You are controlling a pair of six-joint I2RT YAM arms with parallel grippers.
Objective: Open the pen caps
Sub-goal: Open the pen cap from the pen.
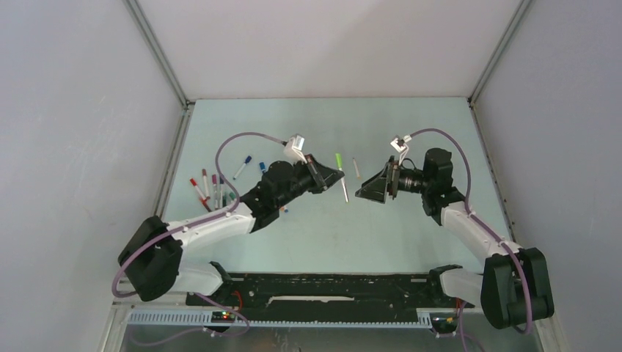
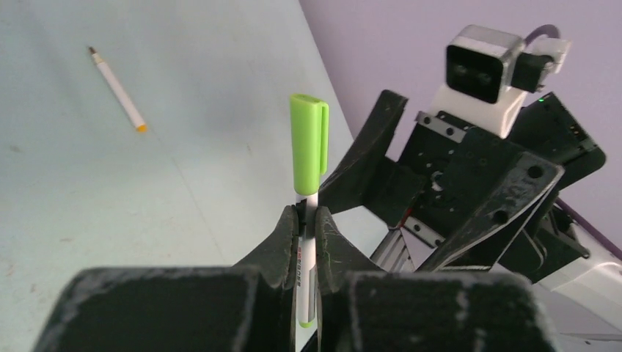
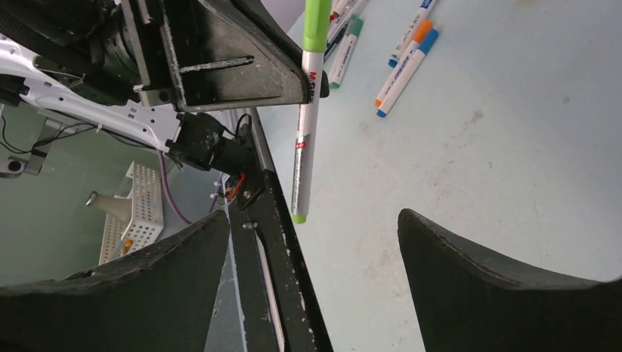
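Observation:
My left gripper (image 1: 331,177) (image 2: 308,217) is shut on the white barrel of a pen (image 2: 306,257) (image 3: 304,147). It holds the pen off the table, with the light green pen cap (image 1: 339,160) (image 2: 309,150) (image 3: 317,22) still on and sticking out beyond the fingertips. My right gripper (image 1: 365,193) (image 3: 314,220) faces it from the right with its jaws wide open and nothing between them. The pen's lower end hangs just ahead of the right fingers (image 3: 455,257) without touching them.
A cluster of capped pens (image 1: 213,188) lies at the left of the table, and a blue-capped pen (image 1: 242,167) lies near it. A white pen with an orange end (image 1: 356,167) (image 2: 117,89) lies behind the grippers. Orange- and blue-capped pens (image 3: 407,51) lie to the left of the held pen.

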